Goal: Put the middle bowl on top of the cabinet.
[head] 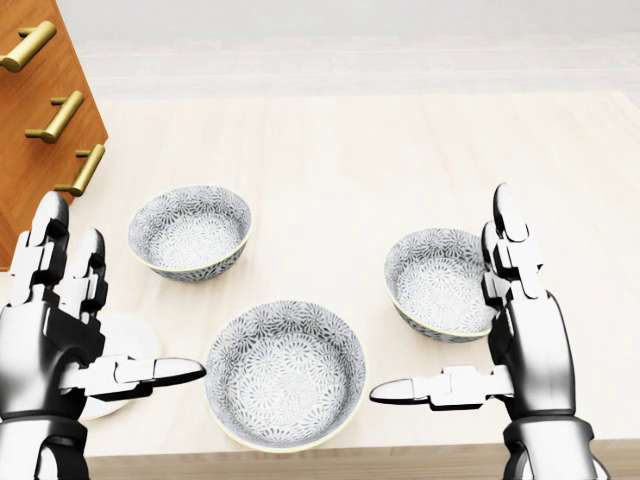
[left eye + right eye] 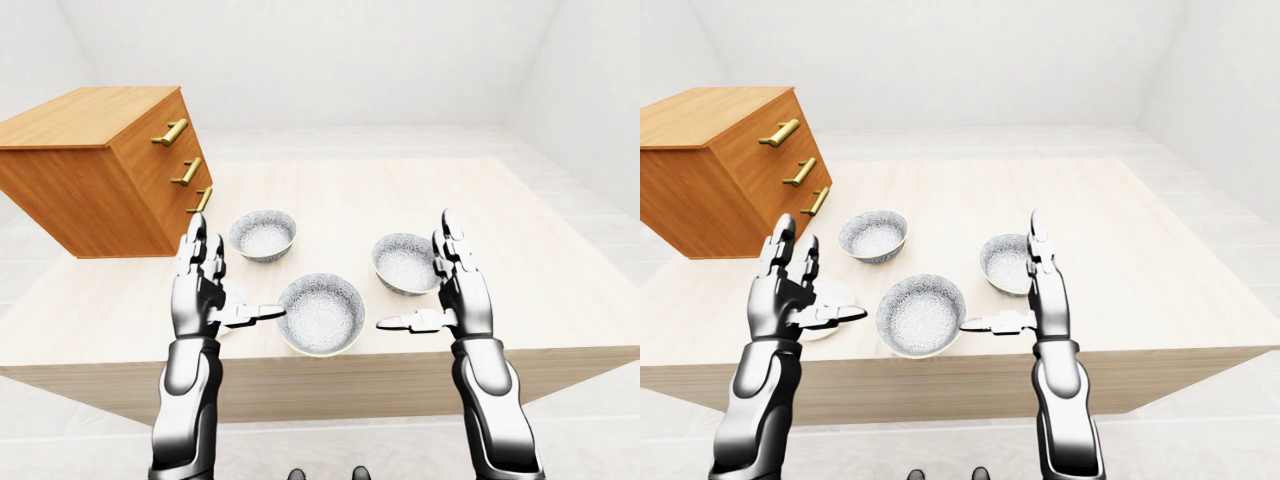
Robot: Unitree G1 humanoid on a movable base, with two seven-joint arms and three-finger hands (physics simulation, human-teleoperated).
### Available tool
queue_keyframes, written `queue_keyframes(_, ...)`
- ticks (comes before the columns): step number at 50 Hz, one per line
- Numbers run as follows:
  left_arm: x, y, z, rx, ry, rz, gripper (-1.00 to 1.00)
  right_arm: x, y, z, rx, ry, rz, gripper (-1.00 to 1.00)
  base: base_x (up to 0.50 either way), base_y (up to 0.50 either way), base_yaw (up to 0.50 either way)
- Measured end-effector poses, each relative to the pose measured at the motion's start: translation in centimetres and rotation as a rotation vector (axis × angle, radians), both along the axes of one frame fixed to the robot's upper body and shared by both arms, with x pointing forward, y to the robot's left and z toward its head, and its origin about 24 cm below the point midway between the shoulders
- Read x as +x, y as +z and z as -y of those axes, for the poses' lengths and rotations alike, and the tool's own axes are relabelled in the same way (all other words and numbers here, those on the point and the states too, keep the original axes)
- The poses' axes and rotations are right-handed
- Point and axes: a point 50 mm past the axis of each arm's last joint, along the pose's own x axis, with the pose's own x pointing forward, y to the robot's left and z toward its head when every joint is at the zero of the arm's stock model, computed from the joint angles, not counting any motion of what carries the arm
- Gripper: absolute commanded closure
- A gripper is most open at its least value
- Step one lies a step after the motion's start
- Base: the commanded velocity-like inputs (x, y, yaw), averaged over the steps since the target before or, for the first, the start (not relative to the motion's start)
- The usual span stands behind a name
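Both hands spread open, the left hand at 9 o'clock and right hand at 3 o'clock of the middle bowl near the worktop edge. An uneven squeeze could tip it before reaching the cabinet.

cabinet: glossy wood, brass handles | table: matt pale wood | 3 bowls: patterned glazed ceramic

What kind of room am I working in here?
Probably a bare simulated test room, not a real kitchen: plain white walls, one light wooden table holding three patterned bowls, and a wooden cabinet with brass handles.
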Motion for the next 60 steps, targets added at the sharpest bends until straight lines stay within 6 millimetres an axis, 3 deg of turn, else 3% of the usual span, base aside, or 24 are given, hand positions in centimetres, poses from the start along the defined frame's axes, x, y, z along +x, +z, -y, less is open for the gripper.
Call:
queue_keyframes(26,-1.5,4.6,0.2,0.022,0.005,0.195,-1.0,-1.0,2.7,0.1,-0.031,-0.009,0.12,-1.0,0.0,0.0,0.0)
queue_keyframes(60,-2.8,7.3,-0.2,0.002,0.008,0.328,-1.0,-2.6,7.0,-0.2,-0.062,0.001,0.324,-1.0,0.0,0.0,0.0)
